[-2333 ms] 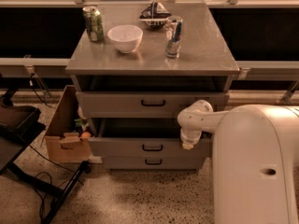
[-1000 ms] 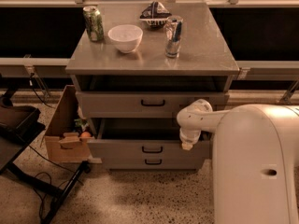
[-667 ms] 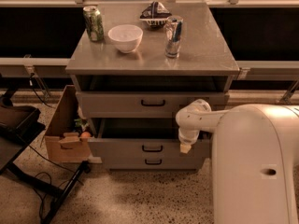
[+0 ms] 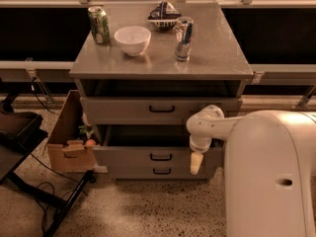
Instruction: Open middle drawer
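The middle drawer (image 4: 160, 157) is seen pulled out, lower centre; the hand (image 4: 196, 163) is hung beside its front, grip not discernible; little is judged left.

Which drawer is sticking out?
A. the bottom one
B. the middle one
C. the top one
B: the middle drawer has its front forward of the other two, with its dark inside showing behind it, and the gripper hangs in front of its right end.

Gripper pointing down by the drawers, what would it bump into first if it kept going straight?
Probably the speckled floor; the gripper hangs in front of the middle drawer, though depth is unclear.
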{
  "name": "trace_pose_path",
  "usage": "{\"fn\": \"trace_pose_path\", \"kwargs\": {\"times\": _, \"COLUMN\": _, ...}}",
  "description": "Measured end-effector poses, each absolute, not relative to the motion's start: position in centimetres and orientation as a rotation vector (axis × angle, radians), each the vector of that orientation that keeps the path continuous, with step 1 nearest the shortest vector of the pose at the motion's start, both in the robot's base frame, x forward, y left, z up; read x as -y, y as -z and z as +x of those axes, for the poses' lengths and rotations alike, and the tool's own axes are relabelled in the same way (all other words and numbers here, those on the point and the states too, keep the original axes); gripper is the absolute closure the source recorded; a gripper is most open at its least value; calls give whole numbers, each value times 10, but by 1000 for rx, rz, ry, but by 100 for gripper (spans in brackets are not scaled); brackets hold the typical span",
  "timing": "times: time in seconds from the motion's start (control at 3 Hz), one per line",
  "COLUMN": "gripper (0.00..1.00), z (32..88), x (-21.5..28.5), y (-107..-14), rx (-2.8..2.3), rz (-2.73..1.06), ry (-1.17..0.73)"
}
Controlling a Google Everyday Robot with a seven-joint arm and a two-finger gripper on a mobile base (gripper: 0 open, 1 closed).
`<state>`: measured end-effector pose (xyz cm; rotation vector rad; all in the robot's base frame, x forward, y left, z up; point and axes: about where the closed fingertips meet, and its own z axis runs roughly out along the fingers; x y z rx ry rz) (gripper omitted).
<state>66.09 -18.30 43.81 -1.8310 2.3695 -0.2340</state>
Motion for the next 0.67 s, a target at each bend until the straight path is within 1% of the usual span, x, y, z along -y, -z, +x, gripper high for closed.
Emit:
{"fn": "trace_pose_path", "kwargs": {"times": 0.33, "gripper": 0, "z": 655, "x": 180, "y": -430, "rx": -2371, "rz": -1839, "ry": 200}}
{"fn": "trace_pose_path", "kwargs": {"times": 0.67, "gripper": 18, "z": 606, "x": 178, "y": -403, "rx": -2423, "rz": -1884, "ry": 92}}
